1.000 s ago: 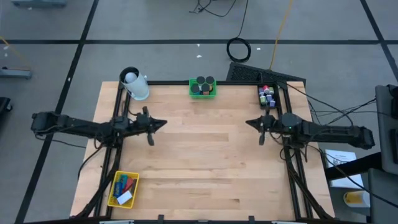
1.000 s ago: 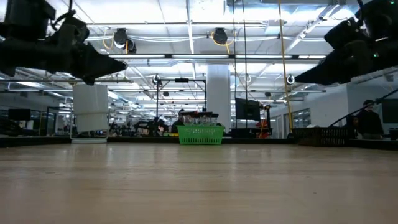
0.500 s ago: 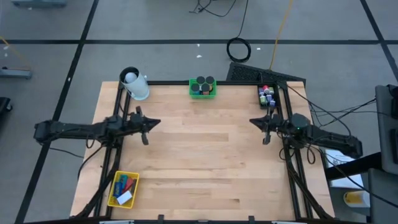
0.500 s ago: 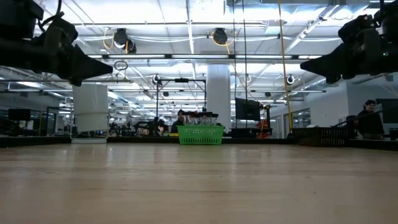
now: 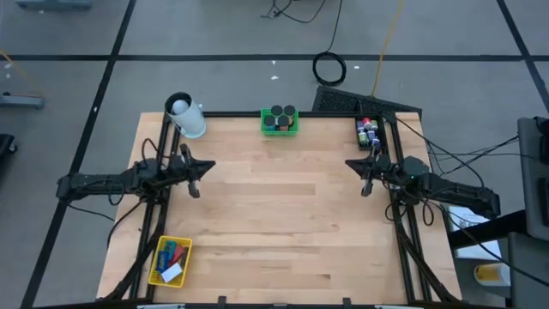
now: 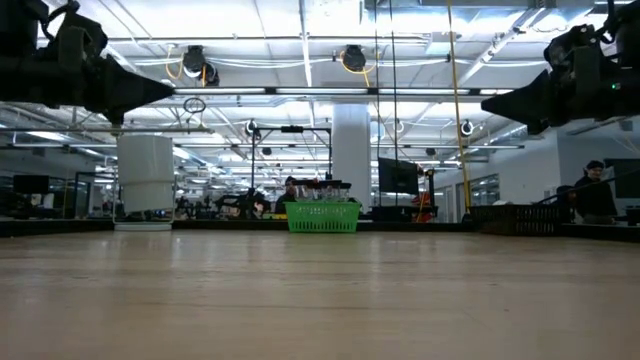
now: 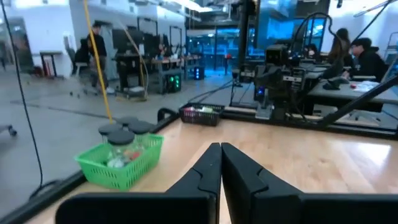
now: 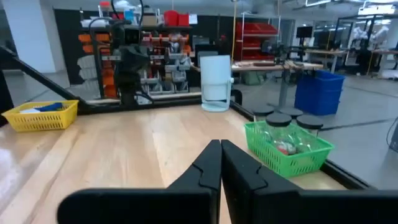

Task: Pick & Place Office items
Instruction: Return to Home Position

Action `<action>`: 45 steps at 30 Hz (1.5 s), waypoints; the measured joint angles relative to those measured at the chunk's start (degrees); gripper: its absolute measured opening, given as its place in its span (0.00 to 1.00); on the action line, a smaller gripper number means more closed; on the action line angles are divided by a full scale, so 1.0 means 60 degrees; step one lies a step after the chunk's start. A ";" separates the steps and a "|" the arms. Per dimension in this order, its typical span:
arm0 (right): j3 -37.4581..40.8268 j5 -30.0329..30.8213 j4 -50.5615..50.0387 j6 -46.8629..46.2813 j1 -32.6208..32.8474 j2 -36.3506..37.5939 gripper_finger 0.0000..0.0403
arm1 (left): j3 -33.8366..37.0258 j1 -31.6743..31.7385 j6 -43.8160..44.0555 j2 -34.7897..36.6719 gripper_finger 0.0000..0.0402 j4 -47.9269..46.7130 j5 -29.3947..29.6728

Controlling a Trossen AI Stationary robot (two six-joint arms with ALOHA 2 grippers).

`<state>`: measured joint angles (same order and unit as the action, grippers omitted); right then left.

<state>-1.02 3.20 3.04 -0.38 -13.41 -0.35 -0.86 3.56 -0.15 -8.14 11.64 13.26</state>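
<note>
Green mesh basket sits at the middle of the far edge of the wooden table, so I'm placing everything off that. It's got clear jars with black lids standing upright in it. Left of it along the same edge stands the white cylinder, and right of it, at the corner, there's a black bin packed with tiny purple, green and red bits. Way off from the basket, at the near left corner, is the yellow basket with red, blue and white blocks inside. The left gripper hangs in the air, nearer than the green basket and off to its left, jaws pressed together with nothing between them. The right gripper mirrors it on the basket's right side, also up off the wood, jaws together too and empty.
</note>
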 joint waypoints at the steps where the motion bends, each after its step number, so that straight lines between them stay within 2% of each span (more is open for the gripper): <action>1: 0.0004 -0.0003 -0.0010 -0.0001 -0.0004 0.0034 0.00 | 0.0000 0.0059 -0.0128 0.0089 0.03 -0.0003 -0.0110; 4: 0.0004 -0.0018 0.0042 -0.0101 -0.0004 0.0041 0.00 | 0.0000 0.0230 -0.0454 0.0844 0.01 -0.0504 -0.0669; 6: 0.0011 -0.0013 0.0047 -0.0143 -0.0004 0.0042 0.00 | -0.0012 0.0428 -0.0347 0.1349 0.02 -0.1449 -0.0573; 11: 0.0018 0.0759 0.0027 -0.0181 0.0000 0.0034 0.00 | -0.0029 0.1234 0.0419 0.1247 0.05 -0.1657 -0.0795; 16: 0.0022 0.1079 -0.0002 -0.0252 0.0000 0.0023 0.00 | -0.0029 0.1642 0.0523 0.1225 0.01 -0.1662 -0.0740; 28: 0.0025 0.1258 0.0002 0.0345 0.0000 0.0012 0.00 | -0.0015 0.1707 0.0308 0.1173 0.13 -0.1566 -0.0718; 45: 0.0029 0.1196 0.0096 0.0181 -0.0002 0.0012 0.01 | 0.0011 0.1707 0.0253 0.1173 0.14 -0.1235 -0.0710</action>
<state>-0.84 10.37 3.62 0.71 -13.42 -0.27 -0.80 13.80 1.37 -1.10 4.23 8.99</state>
